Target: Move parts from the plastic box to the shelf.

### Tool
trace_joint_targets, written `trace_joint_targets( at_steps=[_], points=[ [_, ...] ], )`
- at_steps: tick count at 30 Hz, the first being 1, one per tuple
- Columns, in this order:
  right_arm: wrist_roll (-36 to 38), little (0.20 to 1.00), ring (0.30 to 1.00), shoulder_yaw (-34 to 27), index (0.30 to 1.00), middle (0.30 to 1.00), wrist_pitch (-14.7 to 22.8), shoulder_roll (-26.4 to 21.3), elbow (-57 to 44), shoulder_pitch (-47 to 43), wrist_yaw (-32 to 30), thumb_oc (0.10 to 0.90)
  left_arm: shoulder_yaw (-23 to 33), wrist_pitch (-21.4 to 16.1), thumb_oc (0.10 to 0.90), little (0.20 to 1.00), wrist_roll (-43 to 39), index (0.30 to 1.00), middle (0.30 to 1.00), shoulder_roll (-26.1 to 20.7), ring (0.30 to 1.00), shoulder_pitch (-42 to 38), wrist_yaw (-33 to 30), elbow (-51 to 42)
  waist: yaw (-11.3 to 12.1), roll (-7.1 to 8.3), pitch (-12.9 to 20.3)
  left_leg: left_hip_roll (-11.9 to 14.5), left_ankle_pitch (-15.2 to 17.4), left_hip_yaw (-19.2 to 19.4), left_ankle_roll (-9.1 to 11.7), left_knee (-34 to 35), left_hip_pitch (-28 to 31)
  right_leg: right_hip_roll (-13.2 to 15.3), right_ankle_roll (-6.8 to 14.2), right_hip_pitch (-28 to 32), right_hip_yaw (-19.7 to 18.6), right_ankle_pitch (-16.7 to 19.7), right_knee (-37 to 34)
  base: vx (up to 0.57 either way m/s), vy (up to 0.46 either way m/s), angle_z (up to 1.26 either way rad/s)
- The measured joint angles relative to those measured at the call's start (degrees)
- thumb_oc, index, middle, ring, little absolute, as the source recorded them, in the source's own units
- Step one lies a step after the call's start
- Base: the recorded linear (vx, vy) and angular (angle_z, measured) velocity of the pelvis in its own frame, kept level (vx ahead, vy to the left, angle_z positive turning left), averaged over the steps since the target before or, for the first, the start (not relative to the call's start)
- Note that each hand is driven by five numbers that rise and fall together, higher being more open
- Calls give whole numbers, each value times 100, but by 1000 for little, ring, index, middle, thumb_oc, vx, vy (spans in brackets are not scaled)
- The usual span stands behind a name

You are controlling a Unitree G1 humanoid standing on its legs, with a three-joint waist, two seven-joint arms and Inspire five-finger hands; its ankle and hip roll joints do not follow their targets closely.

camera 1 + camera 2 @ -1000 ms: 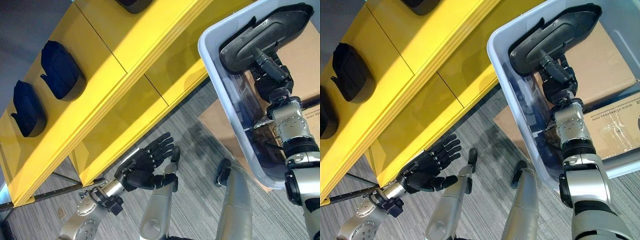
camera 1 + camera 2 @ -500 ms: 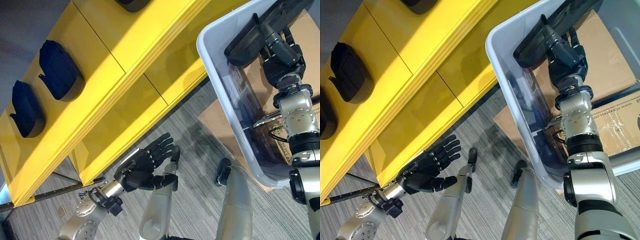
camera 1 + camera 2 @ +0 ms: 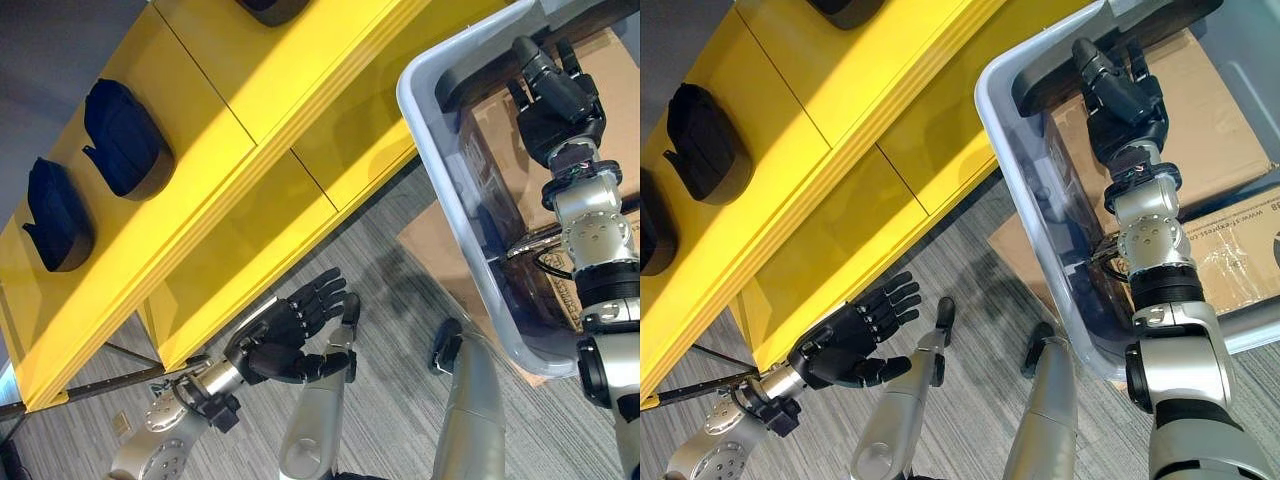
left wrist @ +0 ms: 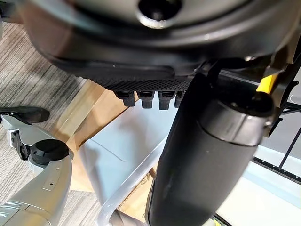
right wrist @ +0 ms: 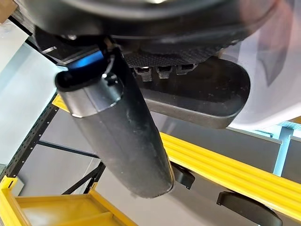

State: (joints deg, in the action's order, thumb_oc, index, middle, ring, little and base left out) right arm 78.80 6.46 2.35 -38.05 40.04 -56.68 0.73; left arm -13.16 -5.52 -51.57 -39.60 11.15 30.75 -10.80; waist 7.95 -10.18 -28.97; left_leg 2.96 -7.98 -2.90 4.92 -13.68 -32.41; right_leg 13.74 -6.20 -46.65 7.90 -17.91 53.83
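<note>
The dark part [image 3: 1060, 85] I'm after lies at the far end of the plastic box [image 3: 1012, 170], resting over the cardboard inside it. My right hand [image 3: 1120, 95] sits on it, fingers laid along its top; they have not closed round it. I judge I'm at the pick-up. Next it needs a firm hold, a lift over the box wall, then a swing left to the yellow shelf [image 3: 270, 110], where three parts [image 3: 125, 140] already sit. My left hand [image 3: 285, 335] hangs low with fingers apart.
</note>
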Motion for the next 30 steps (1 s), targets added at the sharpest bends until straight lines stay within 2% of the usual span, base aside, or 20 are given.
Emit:
trace_joint_targets(
  at_steps=[7, 11, 14, 17, 19, 22, 24, 27, 30],
  points=[
    [-128, 1000, 1000, -61, 1000, 1000, -132, 4, -247, 177, -78, 900, 0, 0, 900, 1000, 0, 1000, 1000, 2, 1000, -30, 6, -12, -21, 0, 0, 54, 0, 23, 5, 72, 54, -80, 57, 105, -1, 120, -217, -65, 13, -5],
    [-156, 1000, 1000, -58, 1000, 1000, -230, 95, -633, 541, -138, 900, 18, -3, 900, 1000, 2, 1000, 1000, 23, 1000, -65, -4, -22, -138, -11, 7, 106, -32, 121, 12, 137, 62, -150, 95, 123, -56, 248, -389, -50, 37, -12],
    [-157, 1000, 1000, -71, 1000, 1000, -335, 121, -849, 955, -181, 900, 54, -30, 900, 1000, 2, 1000, 1000, 29, 1000, -166, -38, -50, -211, -11, 8, 149, -34, 197, 18, 202, 59, -215, 128, 120, -87, 336, -543, -57, 63, -16],
    [-114, 1000, 1000, -273, 1000, 1000, -399, 304, -1649, 1858, -211, 900, 144, -67, 900, 1000, 4, 1000, 1000, 129, 1000, -160, -119, -43, -381, -11, 8, 186, -32, 289, 16, 277, 77, -228, 161, 119, -131, 413, -669, -50, 83, -10],
    [-90, 1000, 1000, -276, 1000, 1000, -400, 400, -1779, 2142, -246, 900, 204, -75, 900, 1000, 4, 1000, 1000, 251, 1000, -172, -153, -38, -469, -10, 7, 187, -37, 356, 19, 321, 107, -275, 204, 123, -200, 463, -748, -43, 79, -17],
    [89, 1000, 1000, -347, 1000, 1000, -264, 597, -2190, 2746, -256, 900, 194, -108, 900, 1000, 3, 1000, 1000, 300, 1000, -252, -183, -37, -574, -10, 7, 202, -74, 501, 23, 524, 241, -338, 245, 139, -328, 569, -913, -55, 104, -28],
    [314, 1000, 1000, -408, 1000, 1000, -211, 764, -2481, 3155, -213, 900, 210, -119, 900, 1000, 3, 1000, 1000, 389, 1000, -331, -223, -4, -751, -10, 7, 203, -150, 585, 9, 722, 376, -374, 292, 189, -393, 631, -1034, -63, 96, -19],
    [477, 1000, 1000, -460, 1000, 1000, -24, 951, -2668, 3343, -141, 900, 195, -165, 900, 1000, 3, 1000, 1000, 517, 1000, -373, -296, 6, -910, -11, 7, 211, -188, 701, -12, 879, 524, -422, 342, 271, -469, 686, -1158, -61, 73, -16],
    [487, 1000, 1000, -609, 1000, 1000, 292, 1122, -2909, 3707, -32, 900, 188, -314, 900, 1000, 4, 1000, 1000, 541, 1000, -346, -317, 17, -1013, -12, 8, 245, -209, 761, -13, 1020, 674, -462, 368, 344, -535, 714, -1246, -67, 44, -13]
  ],
)
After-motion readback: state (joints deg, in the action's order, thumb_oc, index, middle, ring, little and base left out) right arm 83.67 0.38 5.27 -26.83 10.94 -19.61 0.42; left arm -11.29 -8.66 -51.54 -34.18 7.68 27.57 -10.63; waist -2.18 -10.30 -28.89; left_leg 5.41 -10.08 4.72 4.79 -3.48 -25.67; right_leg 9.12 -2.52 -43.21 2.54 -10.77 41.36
